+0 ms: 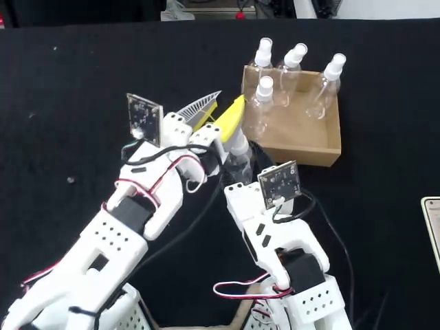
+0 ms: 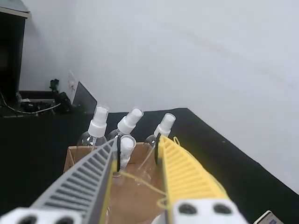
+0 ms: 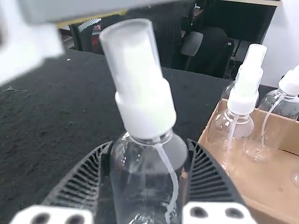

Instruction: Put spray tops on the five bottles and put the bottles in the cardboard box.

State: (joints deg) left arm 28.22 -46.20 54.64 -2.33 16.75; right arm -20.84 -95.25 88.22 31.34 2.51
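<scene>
My right gripper (image 1: 238, 173) is shut on a clear bottle (image 1: 238, 157) that stands upright just left of the cardboard box (image 1: 302, 152). In the right wrist view the black fingers (image 3: 86, 179) clasp the bottle's body (image 3: 145, 186), and a white spray top (image 3: 140, 88) sits on its neck. My left gripper (image 1: 216, 111), with one grey and one yellow finger, hangs open right above that top, holding nothing. Through its gap (image 2: 138, 140) I see several topped bottles (image 2: 125, 145) standing in the box (image 2: 72, 154). Most of these bottles (image 1: 294, 75) fill the box's far half.
A black cloth covers the table (image 1: 82, 69). The near half of the box floor (image 3: 273, 184) is bare but for a bottle at the left. A flat pale object (image 1: 432, 227) lies at the right edge. Both arms' bodies and cables (image 1: 206, 206) crowd the front middle.
</scene>
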